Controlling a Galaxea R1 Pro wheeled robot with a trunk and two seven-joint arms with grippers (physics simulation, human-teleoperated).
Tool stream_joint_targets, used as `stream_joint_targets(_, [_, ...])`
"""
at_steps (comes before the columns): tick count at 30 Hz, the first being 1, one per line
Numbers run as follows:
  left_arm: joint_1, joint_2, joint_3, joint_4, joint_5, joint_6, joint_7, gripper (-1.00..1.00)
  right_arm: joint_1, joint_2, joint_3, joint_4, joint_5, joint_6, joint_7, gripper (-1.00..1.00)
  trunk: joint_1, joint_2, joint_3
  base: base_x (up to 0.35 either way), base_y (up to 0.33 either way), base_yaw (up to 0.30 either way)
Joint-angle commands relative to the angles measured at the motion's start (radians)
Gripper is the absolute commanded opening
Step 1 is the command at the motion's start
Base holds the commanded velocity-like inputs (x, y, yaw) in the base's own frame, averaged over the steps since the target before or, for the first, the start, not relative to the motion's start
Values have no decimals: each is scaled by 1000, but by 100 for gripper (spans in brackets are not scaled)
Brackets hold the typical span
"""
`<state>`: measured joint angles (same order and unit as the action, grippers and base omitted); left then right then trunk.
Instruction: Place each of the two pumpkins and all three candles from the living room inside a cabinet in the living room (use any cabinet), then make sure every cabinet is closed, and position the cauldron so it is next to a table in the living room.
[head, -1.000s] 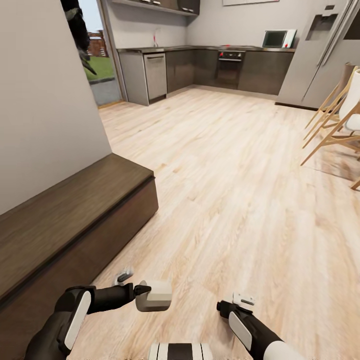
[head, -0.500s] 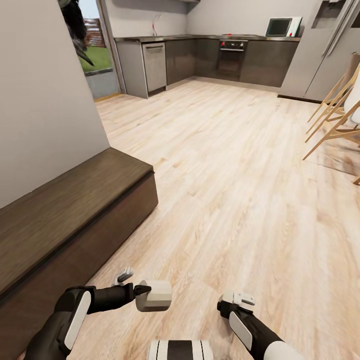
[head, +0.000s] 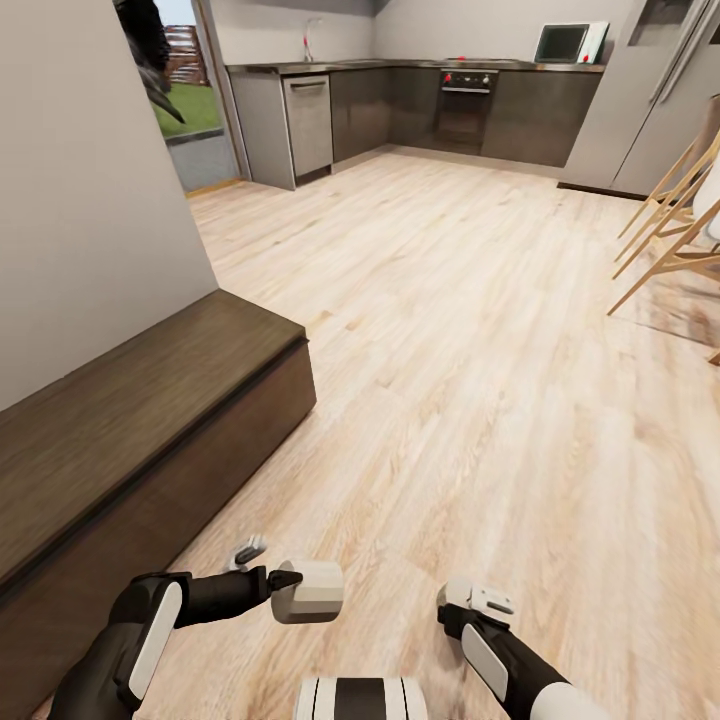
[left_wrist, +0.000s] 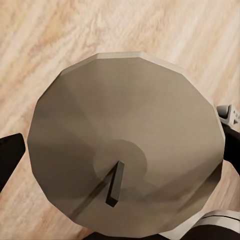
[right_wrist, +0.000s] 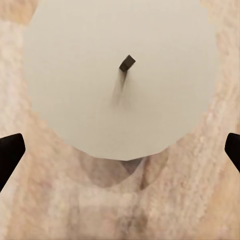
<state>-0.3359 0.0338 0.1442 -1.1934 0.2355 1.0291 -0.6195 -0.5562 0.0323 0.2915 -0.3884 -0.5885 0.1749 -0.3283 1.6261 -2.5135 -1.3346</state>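
Two candles, one per gripper: left gripper clamped on beige candle; right gripper fingers around pale candle. Cabinet left, fronts shut. No legible writing.

Two stubby beige wax candles show: one in the left wrist view, one in the right. One long low dark brown wooden cabinet stands by the wall. Two slanted pale wooden chairs stand across the floor from that cabinet.

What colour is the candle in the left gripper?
Dull grey-beige with a dark wick; the candle shows best in the left wrist view.
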Motion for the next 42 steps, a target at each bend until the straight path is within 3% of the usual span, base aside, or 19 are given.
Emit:
stream_joint_targets(1, [0, 0, 0, 0, 1, 0, 0, -100, 0, 0, 0, 0, 0, 0, 0, 100, 0, 0, 0, 0, 0, 0])
stream_joint_targets(42, [0, 0, -1, 0, 1, 2, 0, -100, 0, 3, 0, 0, 2, 0, 0, 100, 0, 0, 0, 62, -26, 0])
